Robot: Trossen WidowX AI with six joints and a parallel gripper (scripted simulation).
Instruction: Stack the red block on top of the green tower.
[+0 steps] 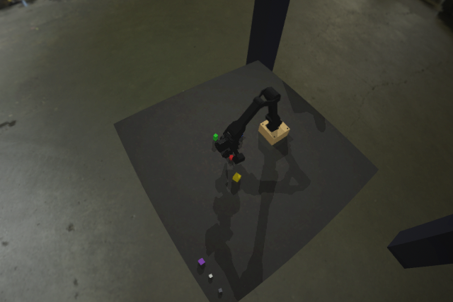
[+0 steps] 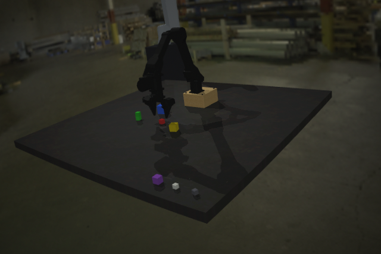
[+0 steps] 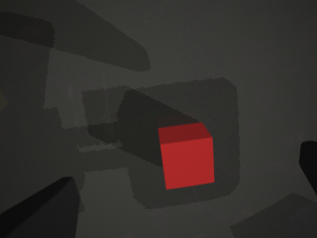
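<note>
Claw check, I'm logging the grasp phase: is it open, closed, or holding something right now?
Claw: open, holding nothing, above the red block.

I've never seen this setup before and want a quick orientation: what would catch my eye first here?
The black arm bends down from its tan base, its open gripper poised just above the small red block on the dark platform. The green tower stands off to one side of the gripper and a yellow cube to the other. Purple, white and grey cubes line the near edge.
</note>
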